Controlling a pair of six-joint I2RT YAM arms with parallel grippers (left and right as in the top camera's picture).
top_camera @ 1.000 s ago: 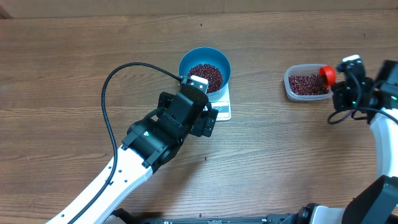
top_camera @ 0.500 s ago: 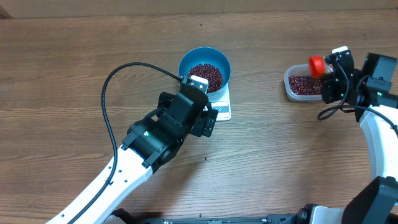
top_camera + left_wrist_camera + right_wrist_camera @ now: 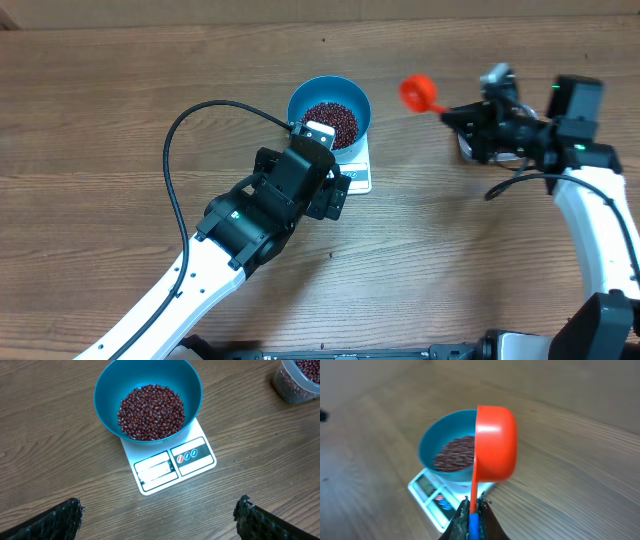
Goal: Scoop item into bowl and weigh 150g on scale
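Transfer step, I'd judge: my right hand [image 3: 472,521] pinches the red scoop [image 3: 417,92] by its handle, in the air between tub [image 3: 295,385] and bowl [image 3: 190,385]. Bowl sits on the scale [image 3: 172,462], beans [image 3: 150,412] heaped inside. Left hand [image 3: 157,522] spread wide, empty, over the bench. Next: scoop over bowl, tip gently.

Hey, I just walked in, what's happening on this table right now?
A two-armed robot is weighing out beans. The right end effector is shut on the handle of a red scoop, holding it in the air between the clear tub of beans and the blue bowl. What is in the scoop can't be seen. The bowl sits on the white scale and already holds a heap of beans. The left end effector hovers open by the scale, holding nothing.
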